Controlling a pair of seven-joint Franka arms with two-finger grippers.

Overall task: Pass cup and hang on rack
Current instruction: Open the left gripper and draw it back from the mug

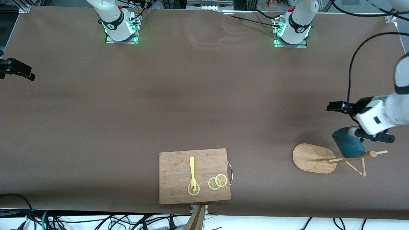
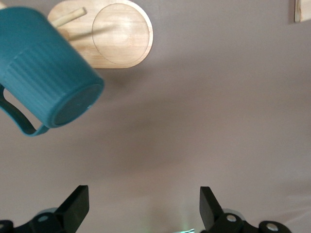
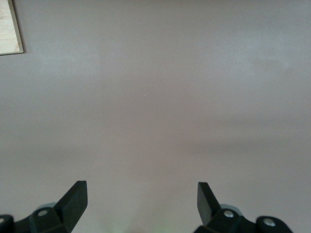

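We see the cup (image 1: 348, 142) hanging on a peg of the rack (image 1: 314, 158), bottom up and tilted, its handle free in the left wrist view; nothing shows inside it from here. The rack stands toward the left arm's end of the table (image 1: 127, 111). The left gripper (image 2: 144, 206) hovers just beside the cup, its fingers spread wide and holding nothing. The right gripper (image 3: 142, 204) waits over bare table at the right arm's end, its fingers also spread and empty. On the cutting board (image 1: 174, 188), near the front camera, lie a yellow fork (image 1: 192, 171) and three lemon slices (image 1: 217, 181), the fork's tines resting on one slice.
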